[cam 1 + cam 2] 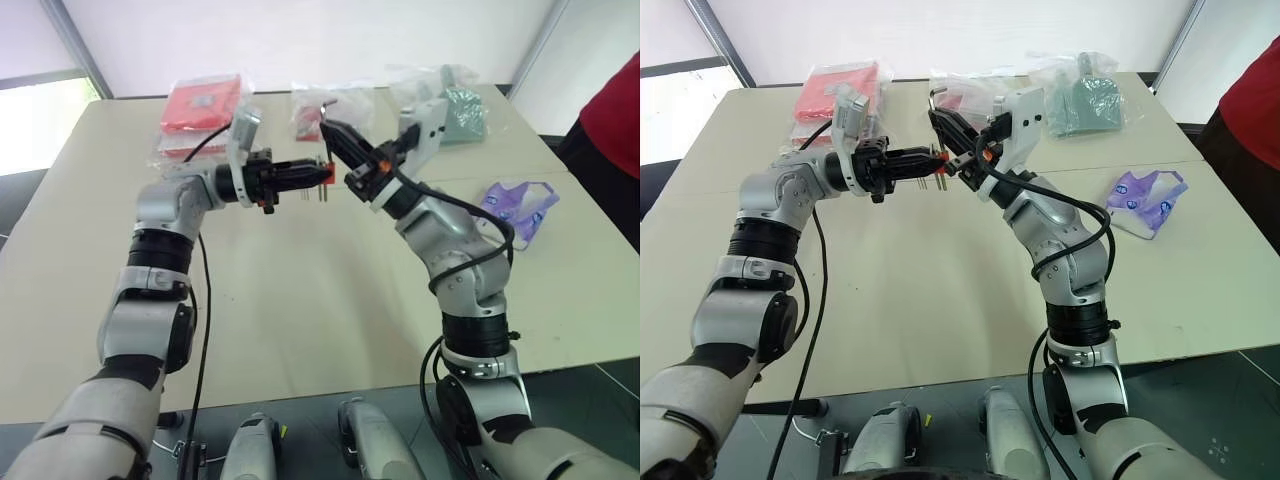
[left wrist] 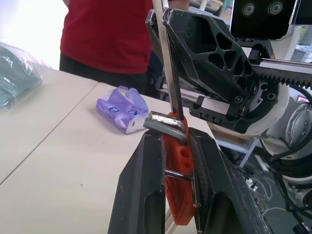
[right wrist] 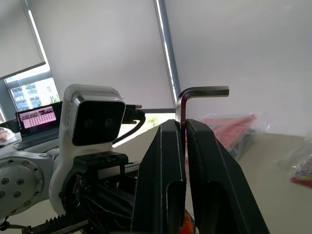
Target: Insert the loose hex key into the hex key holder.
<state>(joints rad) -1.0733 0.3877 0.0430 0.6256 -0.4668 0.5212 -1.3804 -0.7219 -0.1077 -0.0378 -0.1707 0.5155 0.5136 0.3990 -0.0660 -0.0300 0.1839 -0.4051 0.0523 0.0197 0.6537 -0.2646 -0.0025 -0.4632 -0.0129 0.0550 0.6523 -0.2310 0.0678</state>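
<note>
Two grippers are meeting above the table [image 1: 300, 300]: left gripper [image 2: 178, 146] clenching the hex key holder [image 2: 179, 190] steady, right gripper [image 3: 181, 127] pinching the loose hex key [image 3: 195, 95] upright, aligning it.

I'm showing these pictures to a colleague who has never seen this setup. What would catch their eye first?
The two arms meeting in mid-air above the beige table: the left tool is shut on the orange hex key holder, and the right tool is shut on the loose hex key, held right at the holder. Beyond them lie a red packet in clear plastic at the far edge and a purple packet to the right.
</note>
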